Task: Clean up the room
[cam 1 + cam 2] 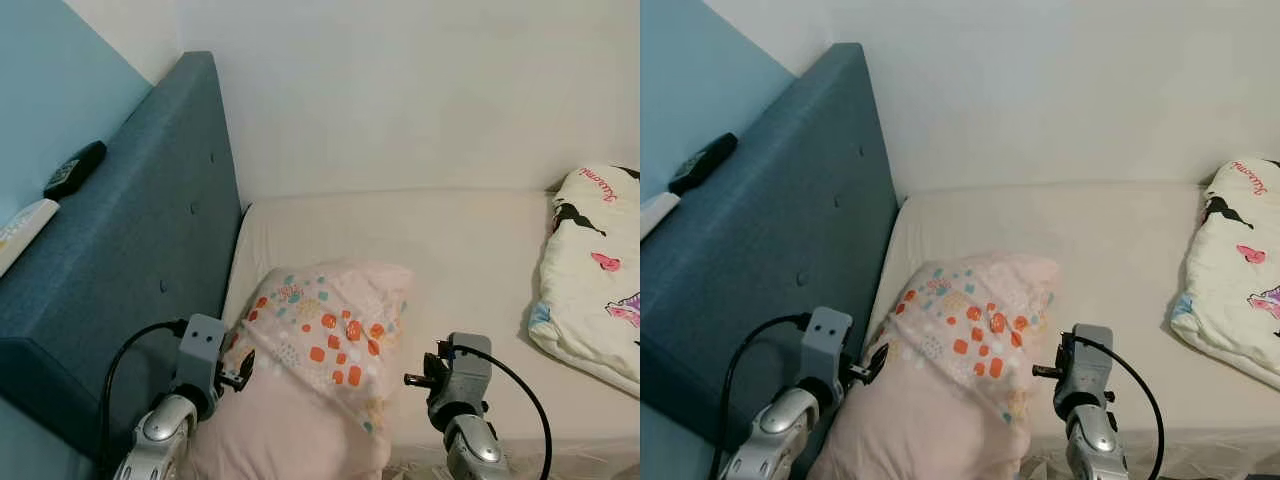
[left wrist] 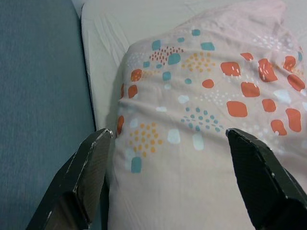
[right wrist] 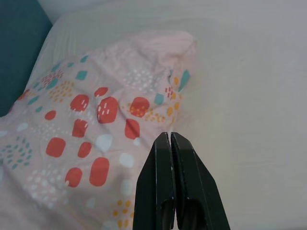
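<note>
A pink pillow [image 1: 320, 370] with orange and teal spots lies on the cream bed [image 1: 450, 240] near the blue headboard [image 1: 150, 230]. My left gripper [image 2: 168, 153] is open, its two black fingers [image 2: 86, 177] spread over the pillow's near end without closing on it. My right gripper [image 3: 170, 143] is shut with nothing in it, just right of the pillow and above the sheet. Both wrists show at the bottom of the head views, the left wrist [image 1: 200, 360] and the right wrist [image 1: 460, 385] on either side of the pillow.
A white quilt with cartoon prints [image 1: 595, 270] lies at the bed's right side. On top of the headboard rest a black remote [image 1: 75, 168] and a white object [image 1: 22, 232]. A white wall [image 1: 400, 90] stands behind the bed.
</note>
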You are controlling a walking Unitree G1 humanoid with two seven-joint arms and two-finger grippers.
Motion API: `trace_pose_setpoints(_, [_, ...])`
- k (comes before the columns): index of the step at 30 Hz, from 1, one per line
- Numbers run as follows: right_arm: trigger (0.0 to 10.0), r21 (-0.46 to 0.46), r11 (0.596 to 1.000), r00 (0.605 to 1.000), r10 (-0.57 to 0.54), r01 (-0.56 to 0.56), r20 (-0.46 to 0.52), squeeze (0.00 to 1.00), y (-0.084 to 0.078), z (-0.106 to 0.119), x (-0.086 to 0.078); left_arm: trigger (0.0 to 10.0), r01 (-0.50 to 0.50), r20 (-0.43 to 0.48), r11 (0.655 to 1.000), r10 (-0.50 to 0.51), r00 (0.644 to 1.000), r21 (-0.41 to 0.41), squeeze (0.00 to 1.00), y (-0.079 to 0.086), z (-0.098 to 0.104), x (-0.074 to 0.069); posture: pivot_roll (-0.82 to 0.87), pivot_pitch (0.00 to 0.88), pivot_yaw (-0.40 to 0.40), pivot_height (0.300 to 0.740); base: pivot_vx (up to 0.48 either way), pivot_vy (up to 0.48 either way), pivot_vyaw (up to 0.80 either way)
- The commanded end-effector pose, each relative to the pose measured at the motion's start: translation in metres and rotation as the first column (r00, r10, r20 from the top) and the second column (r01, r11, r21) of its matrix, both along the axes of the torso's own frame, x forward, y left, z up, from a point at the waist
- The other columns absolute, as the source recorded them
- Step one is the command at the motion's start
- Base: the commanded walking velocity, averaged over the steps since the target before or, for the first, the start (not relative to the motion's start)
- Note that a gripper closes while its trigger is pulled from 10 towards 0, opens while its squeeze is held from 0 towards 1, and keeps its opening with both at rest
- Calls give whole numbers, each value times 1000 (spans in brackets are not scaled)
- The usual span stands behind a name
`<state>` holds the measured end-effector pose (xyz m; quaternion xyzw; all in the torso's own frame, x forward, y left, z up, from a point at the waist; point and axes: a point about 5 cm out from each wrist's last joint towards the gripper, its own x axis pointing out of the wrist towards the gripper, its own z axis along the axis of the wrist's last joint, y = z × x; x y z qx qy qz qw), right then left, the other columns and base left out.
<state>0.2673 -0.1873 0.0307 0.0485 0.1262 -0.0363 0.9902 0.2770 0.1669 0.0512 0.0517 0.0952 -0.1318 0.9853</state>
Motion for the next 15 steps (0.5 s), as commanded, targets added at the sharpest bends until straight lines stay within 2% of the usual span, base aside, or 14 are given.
trace_pose_setpoints(1, [10000, 4, 1000, 1000, 13, -13, -13, 0, 2, -3, -2, 10000, 4, -1, 1000, -4, 1000, 9, 0, 1, -1, -3, -68, 69, 8, 680, 0, 0, 0])
trace_pose_setpoints(8, [10000, -4, 1000, 1000, 29, -29, -7, 0, 4, -2, -2, 10000, 11, -5, 1000, -11, 1000, 13, 0, 1, -2, -3, -69, 66, 11, 680, 0, 0, 0])
trace_pose_setpoints(15, [10000, -4, 999, 999, 40, -40, 7, 0, 5, -1, -1, 10000, 11, -4, 1000, -11, 1000, 14, 0, 1, -2, -3, -68, 65, 9, 660, 0, 0, 0])
